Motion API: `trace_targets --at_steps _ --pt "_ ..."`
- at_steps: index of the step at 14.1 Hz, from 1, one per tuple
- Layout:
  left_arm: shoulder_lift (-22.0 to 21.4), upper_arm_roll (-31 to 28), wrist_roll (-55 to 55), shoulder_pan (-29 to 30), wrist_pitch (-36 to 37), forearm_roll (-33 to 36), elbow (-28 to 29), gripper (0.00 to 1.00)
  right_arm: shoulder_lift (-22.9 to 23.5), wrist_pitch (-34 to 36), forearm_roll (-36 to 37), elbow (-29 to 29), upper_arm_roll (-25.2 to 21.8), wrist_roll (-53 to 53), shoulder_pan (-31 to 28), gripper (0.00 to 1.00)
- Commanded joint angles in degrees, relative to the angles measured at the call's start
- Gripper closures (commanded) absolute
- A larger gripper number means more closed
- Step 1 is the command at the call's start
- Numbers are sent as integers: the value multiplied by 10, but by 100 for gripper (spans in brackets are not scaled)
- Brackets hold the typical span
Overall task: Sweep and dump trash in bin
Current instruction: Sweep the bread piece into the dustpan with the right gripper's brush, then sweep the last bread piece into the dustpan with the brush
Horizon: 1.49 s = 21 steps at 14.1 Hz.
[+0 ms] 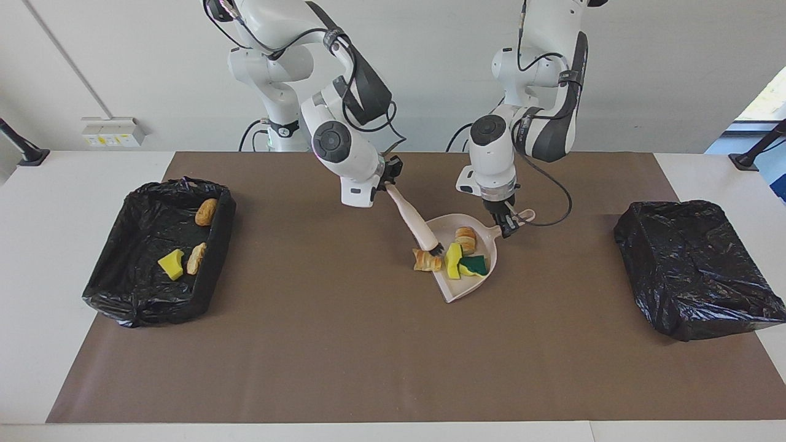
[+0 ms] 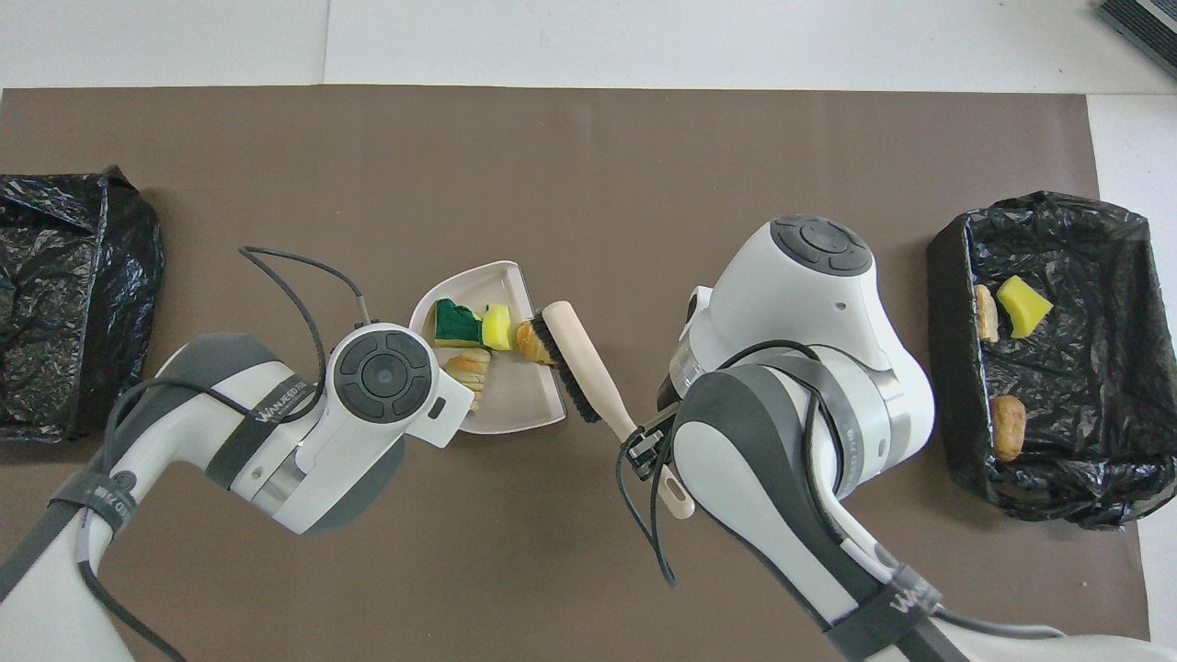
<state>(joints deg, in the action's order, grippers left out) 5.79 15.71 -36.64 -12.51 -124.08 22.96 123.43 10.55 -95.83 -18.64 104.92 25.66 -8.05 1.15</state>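
Note:
A beige dustpan [image 1: 459,293] lies mid-table. It holds a croissant piece [image 1: 466,238], a yellow sponge bit [image 1: 453,259] and a green sponge bit [image 1: 474,265]. Another croissant piece [image 1: 426,261] lies at the pan's open edge, against the bristles of the beige brush [image 1: 416,226]. My right gripper [image 1: 388,182] is shut on the brush's handle. My left gripper [image 1: 508,224] is shut on the dustpan's handle. In the overhead view the brush [image 2: 575,354] lies along the dustpan's [image 2: 515,405] open edge, and my left hand hides the pan's handle.
An open black-lined bin [image 1: 222,232] at the right arm's end holds two bread pieces [image 1: 206,211] and a yellow sponge bit [image 1: 172,264]. A second black-bagged bin [image 1: 694,270] stands at the left arm's end. A brown mat [image 1: 344,356] covers the table.

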Motion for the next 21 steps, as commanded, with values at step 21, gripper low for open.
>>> trace_targets --at_steps 21 --pt "-4 -21 -192 10 -60 6 10 100 -30 -45 11 47 2 81 22 100"
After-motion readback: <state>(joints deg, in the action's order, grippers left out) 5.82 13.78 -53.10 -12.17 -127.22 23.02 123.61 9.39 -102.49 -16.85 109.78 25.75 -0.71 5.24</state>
